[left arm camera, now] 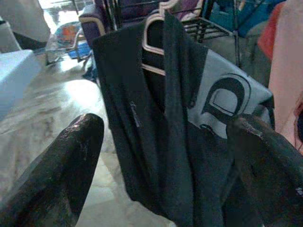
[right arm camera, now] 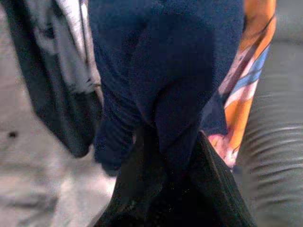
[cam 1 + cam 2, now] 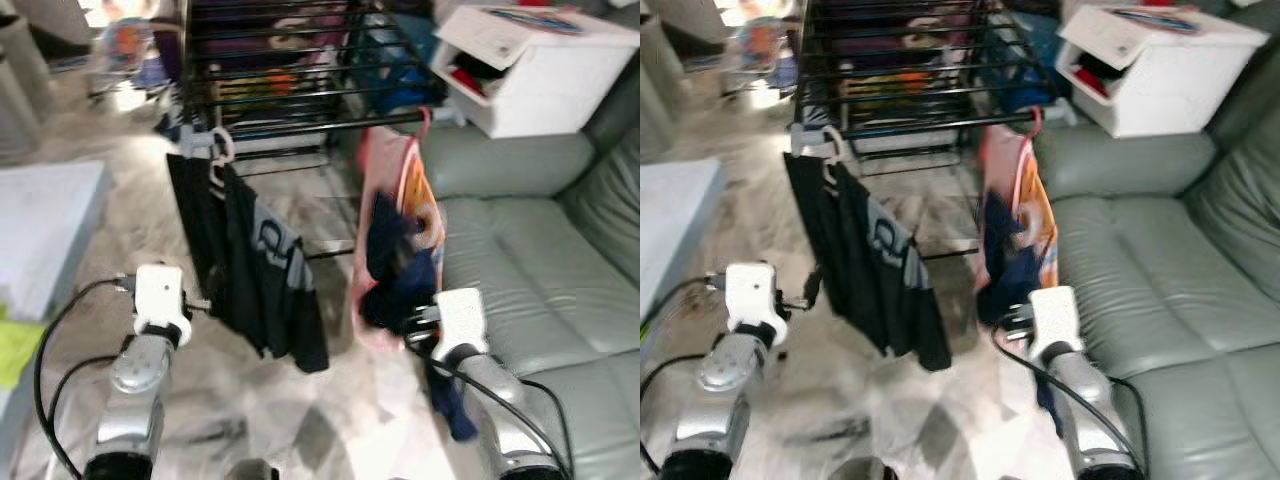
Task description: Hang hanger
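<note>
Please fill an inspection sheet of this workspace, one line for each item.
Surface: pale marble-pattern floor.
Job's things: black T-shirt with grey print on white plastic hanger, hung on black metal drying rack; pink-orange garment hangs beside it.
Clutter: white box on grey leather sofa.
Grippers: left gripper open before the T-shirt; right gripper shut on dark blue cloth.
Cables: black cables along both arms.
Surroundings: pale low table.
</note>
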